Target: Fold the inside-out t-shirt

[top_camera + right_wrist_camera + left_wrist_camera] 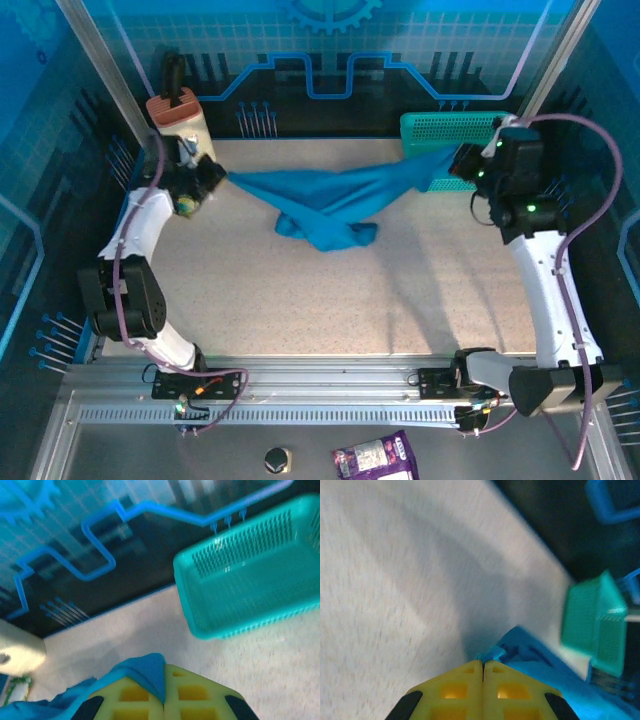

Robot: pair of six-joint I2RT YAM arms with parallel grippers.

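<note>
Left end effector (218, 177), right end effector (460, 163): t-shirt (330, 208) between, in both.

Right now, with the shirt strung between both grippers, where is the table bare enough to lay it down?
The near half of the speckled white tabletop, in front of the sagging plain blue cloth t-shirt, is bare. The far edge is crowded: teal plastic mesh basket at right, tan orange-topped container at left.

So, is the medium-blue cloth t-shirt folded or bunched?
Bunched: the t-shirt hangs stretched between the left gripper and right gripper, both shut on it, its middle sagging crumpled onto the table.
</note>
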